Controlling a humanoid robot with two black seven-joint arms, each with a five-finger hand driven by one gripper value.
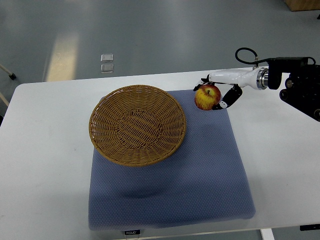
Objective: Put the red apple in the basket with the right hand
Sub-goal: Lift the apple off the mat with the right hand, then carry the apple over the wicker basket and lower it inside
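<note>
A red and yellow apple is held by my right hand, whose arm comes in from the right edge. The fingers curl around the apple's right side and top. The apple is over the far right corner of the blue mat, just right of the basket's rim. The round wicker basket sits on the left part of the mat and holds nothing. The left arm is out of view.
A blue-grey mat covers the middle of the white table. The table's far edge runs behind the hand, with grey floor beyond it. Two small clear squares lie on the floor.
</note>
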